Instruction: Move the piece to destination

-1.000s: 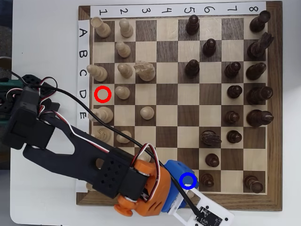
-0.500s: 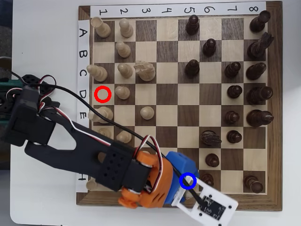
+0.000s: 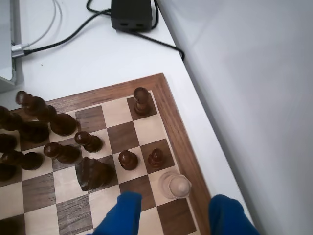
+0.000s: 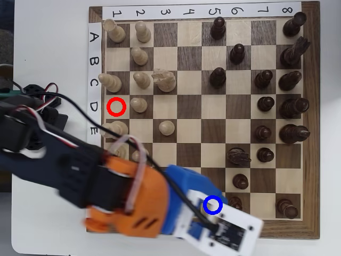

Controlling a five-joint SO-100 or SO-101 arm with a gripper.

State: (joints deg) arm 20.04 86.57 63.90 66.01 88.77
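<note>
1. White tabletop (image 4: 48, 32) carries a wooden chessboard (image 4: 311, 133), whose top edge is labelled 1 to 8 and whose left edge carries letters in the overhead view.
2. From the left edge of the overhead view the black, orange and blue arm (image 4: 106, 186) reaches over the board's bottom edge; its white camera board (image 4: 224, 229) covers the bottom rim.
3. A blue ring (image 4: 213, 205) marks the destination square in the bottom row; in that view the arm covers the square, so the piece is hidden there.
4. A red ring (image 4: 116, 106) sits on an empty square in column 1, row D.
5. In the wrist view the piece (image 3: 177, 186), pale cream with a rounded top, stands upright on a light square of the row along the board's right edge, just beside the brown rim.
6. The gripper (image 3: 177, 213) has its two blue fingers (image 3: 124, 213) spread apart, one each side of the piece and nearer the camera, neither touching it.
7. Dark pawns (image 3: 128, 159) stand on the squares just beyond the piece, and a dark knight (image 3: 94, 172) is further left.
8. A black box (image 3: 132, 14) with cables lies on the table past the board's far corner.
</note>
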